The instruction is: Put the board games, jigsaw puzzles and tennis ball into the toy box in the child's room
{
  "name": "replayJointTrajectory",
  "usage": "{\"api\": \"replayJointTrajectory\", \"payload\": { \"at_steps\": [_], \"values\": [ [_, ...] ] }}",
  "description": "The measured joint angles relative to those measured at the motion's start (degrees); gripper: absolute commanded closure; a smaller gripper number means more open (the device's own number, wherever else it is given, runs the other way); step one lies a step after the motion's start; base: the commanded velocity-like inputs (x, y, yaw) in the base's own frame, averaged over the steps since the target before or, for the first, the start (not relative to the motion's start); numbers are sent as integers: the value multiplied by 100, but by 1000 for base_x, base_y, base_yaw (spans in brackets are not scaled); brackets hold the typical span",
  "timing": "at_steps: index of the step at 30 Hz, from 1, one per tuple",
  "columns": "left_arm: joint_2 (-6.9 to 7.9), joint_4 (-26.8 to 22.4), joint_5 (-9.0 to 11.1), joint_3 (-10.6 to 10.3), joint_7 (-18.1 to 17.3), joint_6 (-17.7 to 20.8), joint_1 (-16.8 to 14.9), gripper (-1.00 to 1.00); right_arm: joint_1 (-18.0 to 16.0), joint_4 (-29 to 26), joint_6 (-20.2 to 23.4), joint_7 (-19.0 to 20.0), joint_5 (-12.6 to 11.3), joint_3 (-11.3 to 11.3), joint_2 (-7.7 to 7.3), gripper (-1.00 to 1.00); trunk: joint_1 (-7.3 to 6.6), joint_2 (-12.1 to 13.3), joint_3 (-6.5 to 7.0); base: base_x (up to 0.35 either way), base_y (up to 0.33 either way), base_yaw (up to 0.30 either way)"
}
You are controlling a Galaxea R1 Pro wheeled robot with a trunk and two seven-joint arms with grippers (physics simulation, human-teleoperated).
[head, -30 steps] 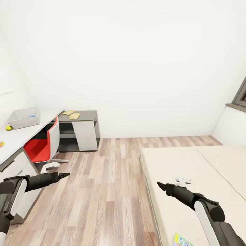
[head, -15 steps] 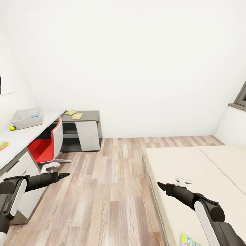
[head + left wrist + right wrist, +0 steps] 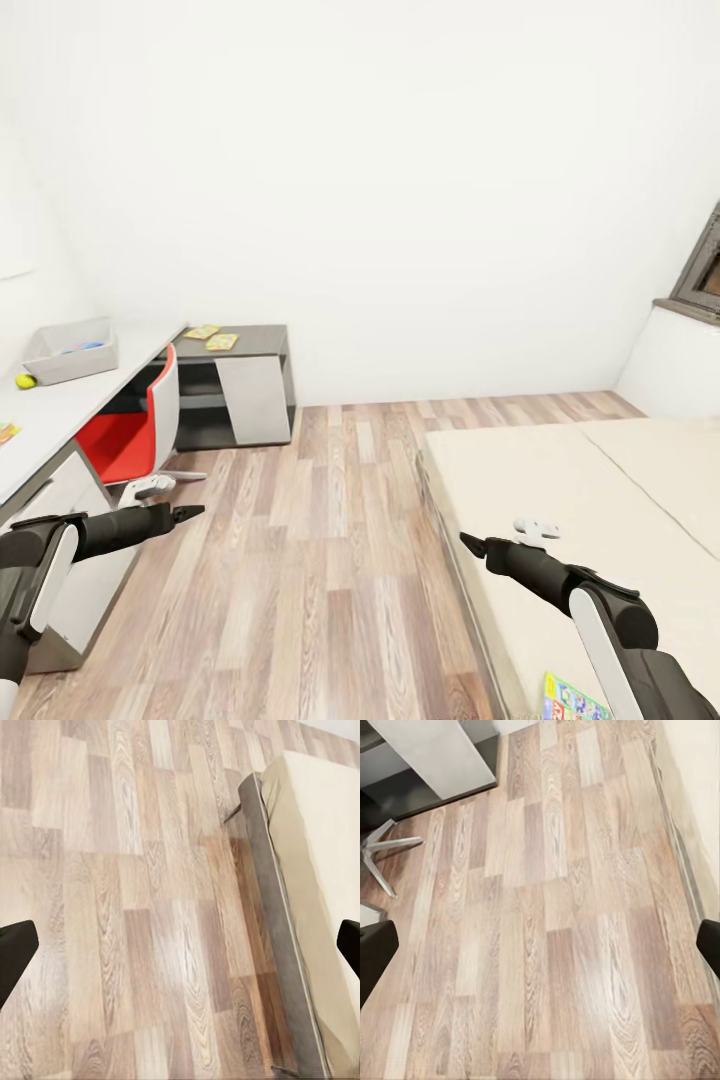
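- Both arms are hanging empty over the wood floor — the left gripper and right gripper with jaws spread wide, nothing held.
- A board game is lying on the bed, beside the right arm; best to square up to the bed before reaching.
- The toy box, ball and puzzles are sitting on the surface — a red chair is crowding that side.
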Motion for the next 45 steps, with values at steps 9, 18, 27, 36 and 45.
{"api": "replayJointTrajectory", "payload": {
  "at_steps": [9,18,27,36,45],
  "values": [
    [0,0,-3,0,-1,0,0,-100,0,7,-1,0,0,-2,0,-100,0,0,0,0,216,-257],
    [0,0,-2,0,-1,0,-1,-100,0,102,-1,0,0,-13,0,-100,0,0,0,0,266,-277],
    [14,0,-2,8,-1,0,-1,-100,0,156,-8,-6,-1,-17,0,-100,0,0,0,0,277,-280],
    [24,0,-2,9,-1,0,-1,-100,0,165,-9,-8,-1,-21,0,-100,0,0,0,0,278,-280],
    [26,0,-2,9,-1,0,-1,-100,0,167,-9,-8,-1,-28,0,-100,0,0,0,0,279,-280]
  ]
}}
